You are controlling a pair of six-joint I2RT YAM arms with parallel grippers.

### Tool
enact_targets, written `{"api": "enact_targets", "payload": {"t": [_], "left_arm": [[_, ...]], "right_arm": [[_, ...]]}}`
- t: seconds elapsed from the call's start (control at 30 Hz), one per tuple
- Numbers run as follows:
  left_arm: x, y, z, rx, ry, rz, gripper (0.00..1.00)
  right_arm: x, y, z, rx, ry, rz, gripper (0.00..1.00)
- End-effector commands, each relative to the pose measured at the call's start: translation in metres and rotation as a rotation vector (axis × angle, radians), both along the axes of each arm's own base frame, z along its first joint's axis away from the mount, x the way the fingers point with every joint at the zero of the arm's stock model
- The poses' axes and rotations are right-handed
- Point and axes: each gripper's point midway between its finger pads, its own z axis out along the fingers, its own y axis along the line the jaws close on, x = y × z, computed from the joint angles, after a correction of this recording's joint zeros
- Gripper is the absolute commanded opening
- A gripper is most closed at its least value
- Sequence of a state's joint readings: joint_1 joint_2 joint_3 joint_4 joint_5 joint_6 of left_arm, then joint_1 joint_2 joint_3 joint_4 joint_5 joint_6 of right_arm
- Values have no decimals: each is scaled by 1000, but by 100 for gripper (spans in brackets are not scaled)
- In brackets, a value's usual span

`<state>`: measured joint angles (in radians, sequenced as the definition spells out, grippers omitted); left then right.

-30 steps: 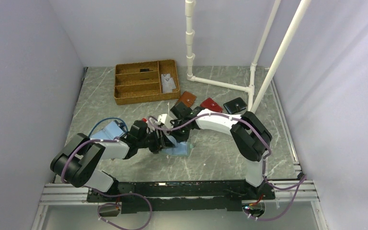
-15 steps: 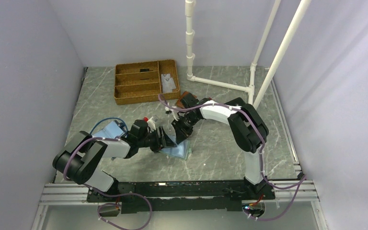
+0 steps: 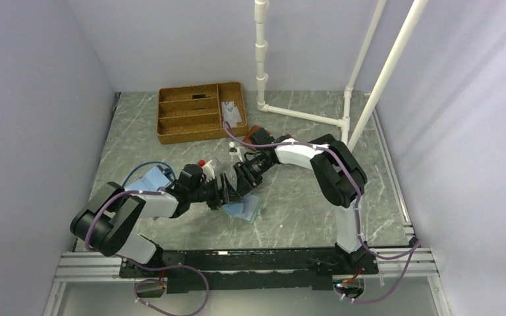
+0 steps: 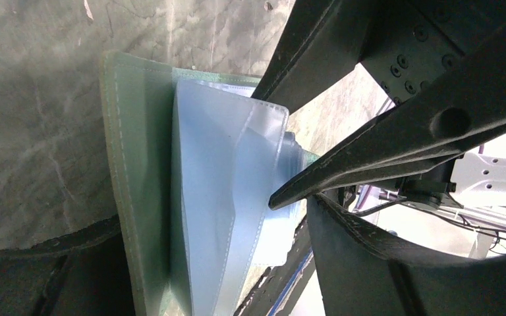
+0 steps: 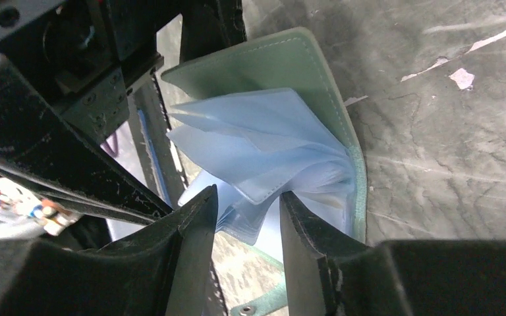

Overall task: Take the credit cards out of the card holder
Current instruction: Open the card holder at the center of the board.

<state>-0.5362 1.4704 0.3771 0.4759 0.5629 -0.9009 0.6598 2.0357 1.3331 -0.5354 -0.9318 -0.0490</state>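
Observation:
The light blue card holder (image 3: 245, 209) lies open on the table, green cover down, clear blue sleeves fanned up. In the left wrist view the cover (image 4: 132, 197) and sleeves (image 4: 224, 197) sit between my left gripper's (image 4: 221, 289) wide-open fingers. My left gripper (image 3: 228, 191) is at the holder's left edge. My right gripper (image 3: 242, 183) reaches in from the back. Its fingers are apart, with sleeve edges (image 5: 270, 178) poking into the gap of the gripper (image 5: 247, 210). No card shows in the sleeves. Whitish cards (image 3: 232, 113) lie in the tray.
A wicker divided tray (image 3: 191, 122) stands at the back left. A brown snap wallet (image 3: 255, 131) peeks out behind the right arm. A plain light blue flat piece with a blue cable (image 3: 151, 178) lies by the left arm. A white pipe frame (image 3: 303, 116) stands at the back.
My right gripper pulled back toward the brown wallet, then came down again to the holder's sleeves. The left gripper stayed at the holder.

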Motion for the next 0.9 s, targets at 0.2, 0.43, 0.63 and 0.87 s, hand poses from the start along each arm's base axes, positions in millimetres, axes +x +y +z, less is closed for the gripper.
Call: {"api": "enact_targets", "payload": {"t": [0.2, 0.43, 0.63, 0.87], "left_arm": [[-5, 0, -7, 47, -6, -44, 77], [-3, -1, -10, 84, 7, -46, 77], [0, 4, -20, 142, 32, -22, 76], [1, 17, -34, 230, 74, 36, 44]], "right_arm": [[1, 18, 15, 67, 220, -140, 48], [-9, 23, 32, 152, 353, -112, 53], [-12, 23, 46, 203, 386, -76, 56], [-4, 18, 54, 214, 339, -71, 58]]}}
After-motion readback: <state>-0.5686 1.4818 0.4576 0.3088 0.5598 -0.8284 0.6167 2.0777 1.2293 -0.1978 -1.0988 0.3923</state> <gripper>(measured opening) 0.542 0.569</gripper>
